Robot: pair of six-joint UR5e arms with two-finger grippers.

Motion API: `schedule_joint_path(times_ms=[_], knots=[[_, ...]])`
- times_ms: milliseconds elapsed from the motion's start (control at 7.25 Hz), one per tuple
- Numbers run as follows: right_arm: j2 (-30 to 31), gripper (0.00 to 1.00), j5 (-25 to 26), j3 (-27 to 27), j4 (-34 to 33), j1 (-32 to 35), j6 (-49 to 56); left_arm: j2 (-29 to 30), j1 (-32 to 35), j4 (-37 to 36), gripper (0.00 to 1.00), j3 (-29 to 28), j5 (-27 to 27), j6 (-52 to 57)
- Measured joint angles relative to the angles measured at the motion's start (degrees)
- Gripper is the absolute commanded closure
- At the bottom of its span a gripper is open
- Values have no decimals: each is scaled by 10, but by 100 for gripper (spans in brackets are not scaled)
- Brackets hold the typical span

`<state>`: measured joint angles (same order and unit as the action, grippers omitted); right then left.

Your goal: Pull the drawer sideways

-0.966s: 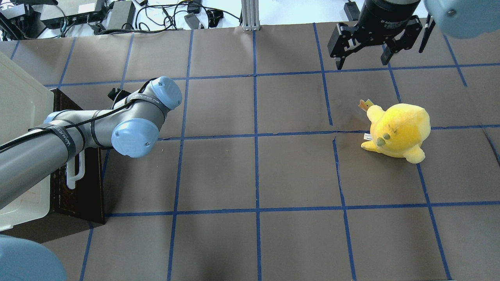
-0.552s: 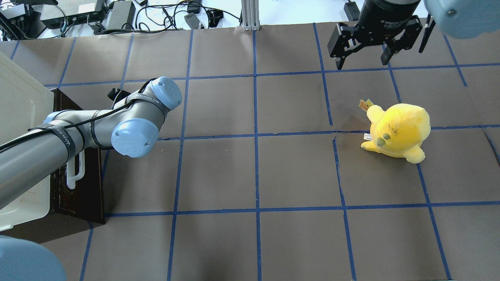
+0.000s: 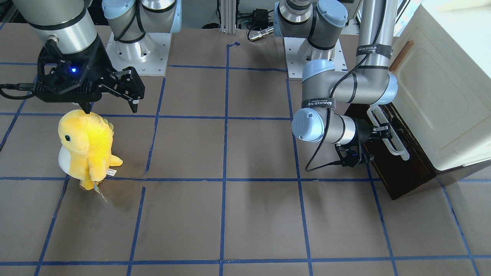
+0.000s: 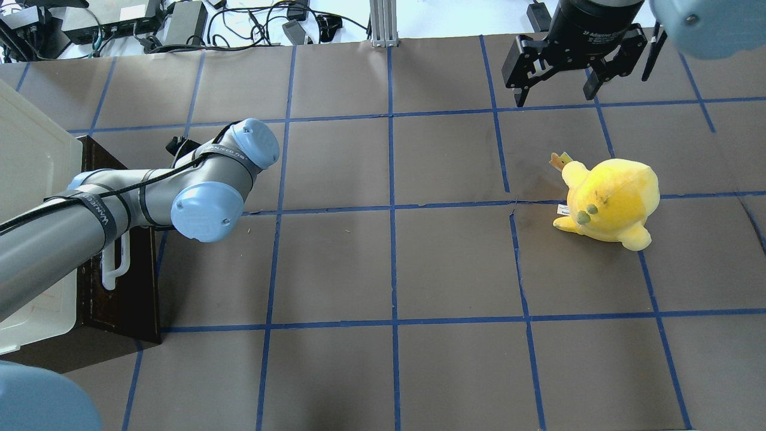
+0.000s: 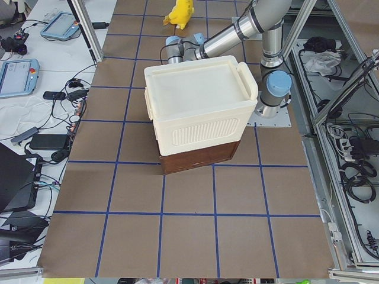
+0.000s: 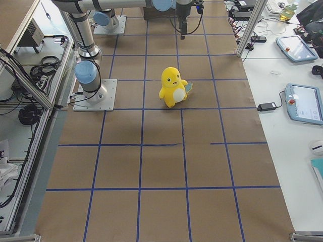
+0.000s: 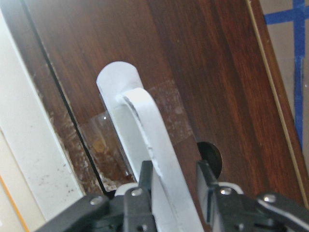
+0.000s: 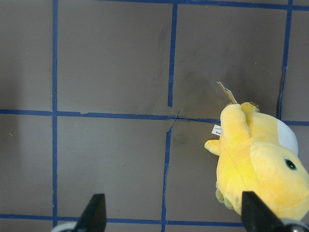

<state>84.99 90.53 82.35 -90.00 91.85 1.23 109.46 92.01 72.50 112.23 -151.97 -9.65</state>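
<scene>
Left wrist cam: gripper [image 7: 175,170] closing around handle [image 7: 143,121].

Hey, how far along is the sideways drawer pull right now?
Done: the left gripper straddles the long white bar handle. In hand: the grip, contact unclear. Left: the pull itself, as the dark brown wooden drawer front looks shut under the cream cabinet.

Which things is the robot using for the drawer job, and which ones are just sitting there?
For the job: drawer, its white bar handle, left gripper closing around that handle.

Just there: yellow plush toy, right gripper open and holding nothing, cream cabinet above the drawer.
</scene>
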Motion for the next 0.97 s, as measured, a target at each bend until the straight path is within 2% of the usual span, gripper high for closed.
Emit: schedule_joint_path(times_ms=[414, 966], knots=[[0, 0, 0, 0, 0, 0, 0, -2, 0, 4, 73, -1, 0, 0], [0, 0, 0, 0, 0, 0, 0, -2, 0, 5, 76, -2, 0, 0]])
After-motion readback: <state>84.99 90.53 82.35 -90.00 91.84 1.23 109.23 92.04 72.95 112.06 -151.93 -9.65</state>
